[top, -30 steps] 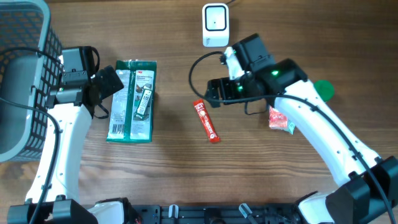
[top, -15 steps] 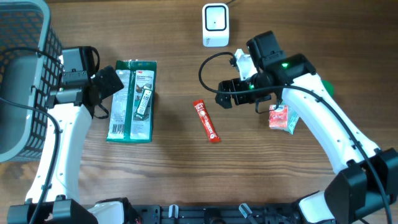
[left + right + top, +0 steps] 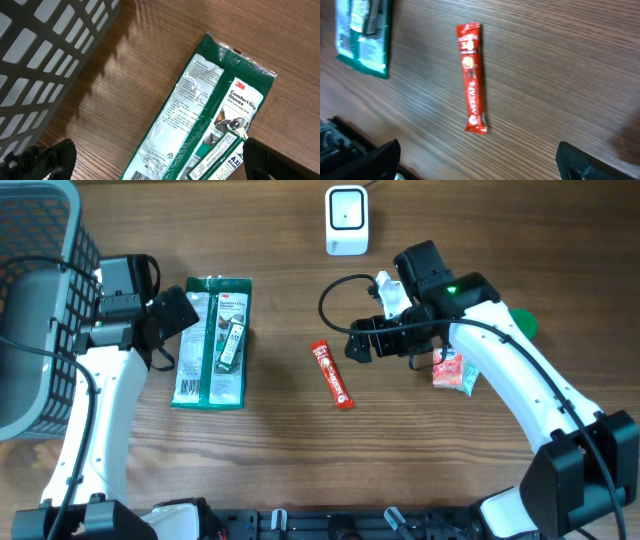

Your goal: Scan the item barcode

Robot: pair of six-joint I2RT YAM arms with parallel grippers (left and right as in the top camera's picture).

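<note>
Reaching stage of the scan, by the look of it. Right gripper (image 3: pixel 360 344) spread wide and empty above the table (image 3: pixel 280 460); red sachet (image 3: pixel 473 77) flat on the wood just ahead of the jaws, roughly centred between them, untouched. Next, probably: drop over the sachet, set the jaws across its narrow width, pinch, lift toward the white scanner (image 3: pixel 346 218). Left gripper (image 3: pixel 182 315) likewise gaping and empty, green glove pack (image 3: pixel 210 115) ahead of its jaws.

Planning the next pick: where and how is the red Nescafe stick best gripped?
Likely grip the red Nescafe stick at mid-length, coming straight down from above, jaws across its narrow width. It lies flat, long and thin, so only its long edges offer purchase.
</note>
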